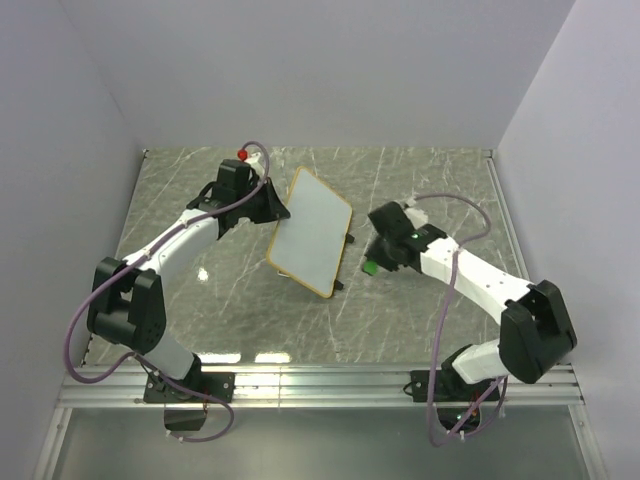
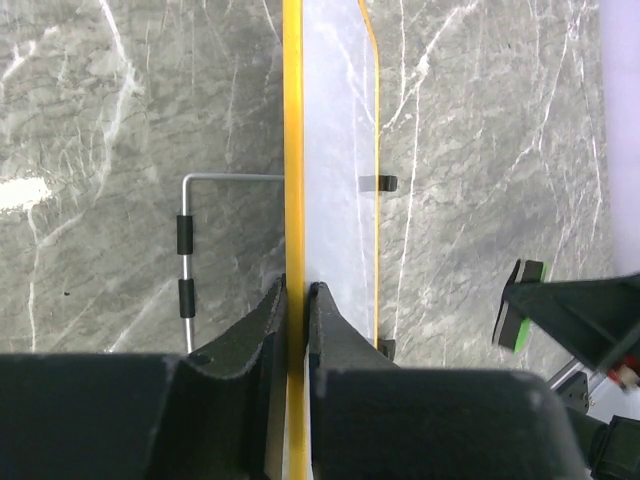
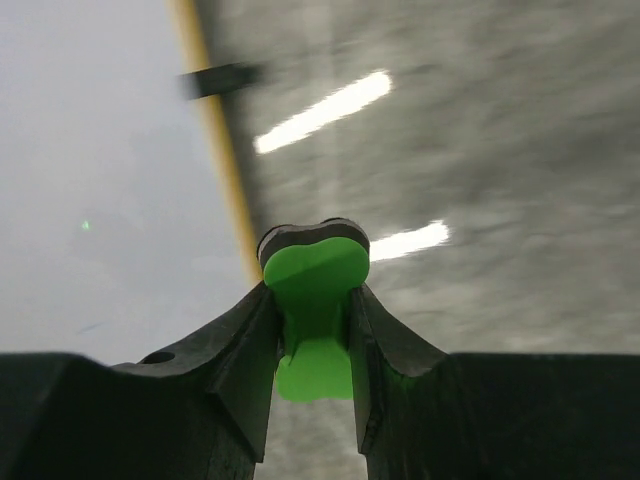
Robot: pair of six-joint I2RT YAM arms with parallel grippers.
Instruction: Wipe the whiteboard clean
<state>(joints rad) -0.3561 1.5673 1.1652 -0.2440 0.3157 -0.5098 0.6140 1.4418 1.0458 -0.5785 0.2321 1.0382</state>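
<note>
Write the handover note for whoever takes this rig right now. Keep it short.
Left claw: shut on the tan frame of the whiteboard, holding it tilted up over the table.
Right claw: shut on the green eraser, just off the board's right edge, not touching the white face.
Done: board gripped, eraser picked up, face wiped.
Left: set the eraser down on the table and let go of the board. The surface looks almost blank from above. Faint marks may remain, but the pictures are too soft to tell, so check before stopping.
</note>
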